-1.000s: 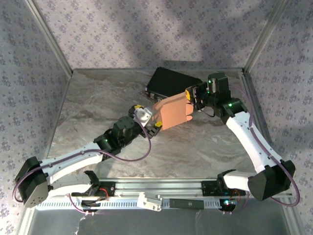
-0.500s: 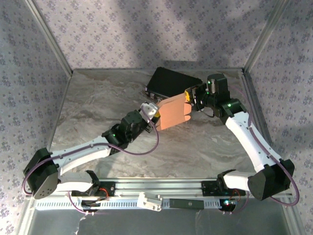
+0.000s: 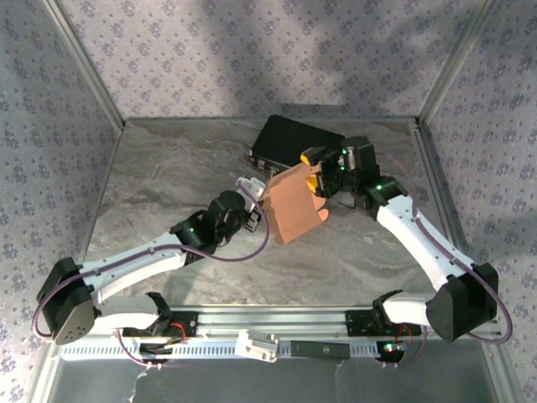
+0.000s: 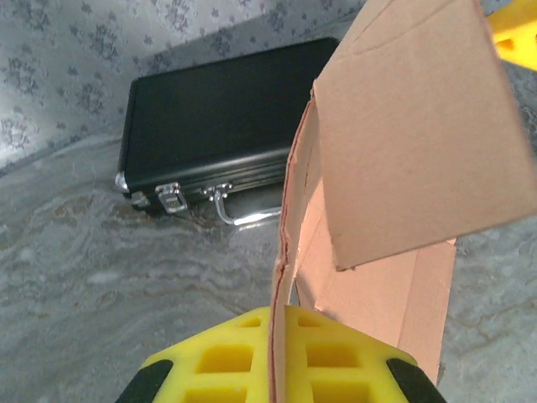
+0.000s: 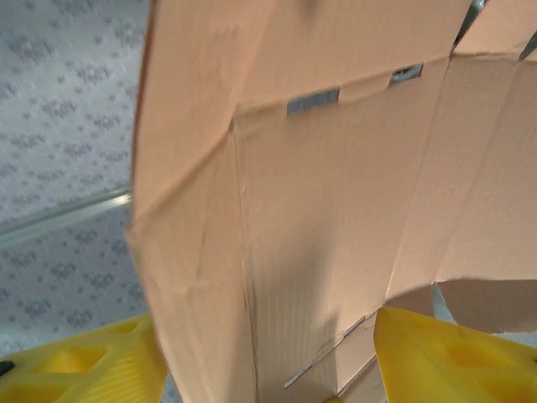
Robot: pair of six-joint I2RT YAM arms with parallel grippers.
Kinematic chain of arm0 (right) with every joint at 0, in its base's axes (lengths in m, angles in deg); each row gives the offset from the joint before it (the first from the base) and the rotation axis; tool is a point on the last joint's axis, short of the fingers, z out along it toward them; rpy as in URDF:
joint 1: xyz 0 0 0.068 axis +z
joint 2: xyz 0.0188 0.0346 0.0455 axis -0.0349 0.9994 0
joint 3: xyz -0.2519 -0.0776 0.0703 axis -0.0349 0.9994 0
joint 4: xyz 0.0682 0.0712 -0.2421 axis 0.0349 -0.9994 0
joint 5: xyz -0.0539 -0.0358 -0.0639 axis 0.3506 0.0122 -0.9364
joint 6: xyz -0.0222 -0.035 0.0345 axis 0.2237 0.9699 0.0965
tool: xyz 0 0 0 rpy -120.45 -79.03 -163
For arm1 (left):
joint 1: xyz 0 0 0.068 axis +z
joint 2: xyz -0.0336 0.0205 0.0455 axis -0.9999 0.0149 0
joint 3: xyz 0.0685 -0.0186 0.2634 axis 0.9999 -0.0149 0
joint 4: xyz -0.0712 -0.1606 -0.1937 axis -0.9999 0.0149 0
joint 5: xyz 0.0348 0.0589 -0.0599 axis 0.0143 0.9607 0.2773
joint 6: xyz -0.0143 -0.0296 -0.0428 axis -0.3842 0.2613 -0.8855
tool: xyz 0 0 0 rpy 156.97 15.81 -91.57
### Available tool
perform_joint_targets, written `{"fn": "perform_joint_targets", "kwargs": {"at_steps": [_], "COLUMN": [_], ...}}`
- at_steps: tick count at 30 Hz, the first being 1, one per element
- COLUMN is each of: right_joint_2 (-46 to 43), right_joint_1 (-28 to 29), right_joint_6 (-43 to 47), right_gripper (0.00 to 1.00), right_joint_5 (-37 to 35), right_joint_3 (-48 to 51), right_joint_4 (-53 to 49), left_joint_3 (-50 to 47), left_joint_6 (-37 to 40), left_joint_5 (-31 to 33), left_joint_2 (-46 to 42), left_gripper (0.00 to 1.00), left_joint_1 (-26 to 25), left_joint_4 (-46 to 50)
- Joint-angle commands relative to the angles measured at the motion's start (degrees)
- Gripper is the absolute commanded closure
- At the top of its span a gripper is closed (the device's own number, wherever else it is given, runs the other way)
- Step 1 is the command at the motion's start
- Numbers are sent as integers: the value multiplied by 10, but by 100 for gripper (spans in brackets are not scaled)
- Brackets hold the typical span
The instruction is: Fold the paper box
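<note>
**A:** Salmon-pink cardboard, so that's the paper box (image 3: 294,206). It's held up off the table (image 3: 168,159) about mid-scene, partly creased, with one panel bent over (no closed shape yet). How should this fold be done well?

**B:** The left gripper (image 4: 277,326) is clamped tight on the sheet's left edge, so treat that as the anchor. The right gripper (image 5: 264,327) is on the far right side with its jaws spread, and the board stands between them. I'd judge it should take hold of a panel just past a score line and swing it round while the left holds without twisting. Thin board like this probably buckles off the crease easily.

**A:** Anything inside it?

**B:** Nothing I can see. Its sides are open and it holds nothing. The black case (image 3: 289,141), just far of the box, lies with its lid closed (contents hidden).
</note>
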Motion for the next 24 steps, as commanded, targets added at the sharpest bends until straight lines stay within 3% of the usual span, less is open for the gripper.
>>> {"fn": "perform_joint_targets", "kwargs": {"at_steps": [1,7,11,19,24], "right_joint_2": [15,13,26,8,27], "right_joint_1": [26,54,44,40,35], "right_joint_6": [18,28,25,17,6], "right_gripper": [33,41,58,58,71], "right_joint_5": [-3,-48,-32,-44,-26], "right_joint_3": [-5,-9,-16,-15,-13], "right_joint_4": [40,32,41,47,78], "left_joint_3": [5,-5,-8,-16,-22], "left_joint_6": [-25,-24,-20,-23,-26], "left_joint_5": [-6,-10,-9,-13,-18], "left_joint_2": [-36,-61,-69,-72,-73], "left_gripper": [100,100,100,100,100], "left_joint_1": [4,9,10,12,13], "left_joint_4": [37,53,59,61,55]}}
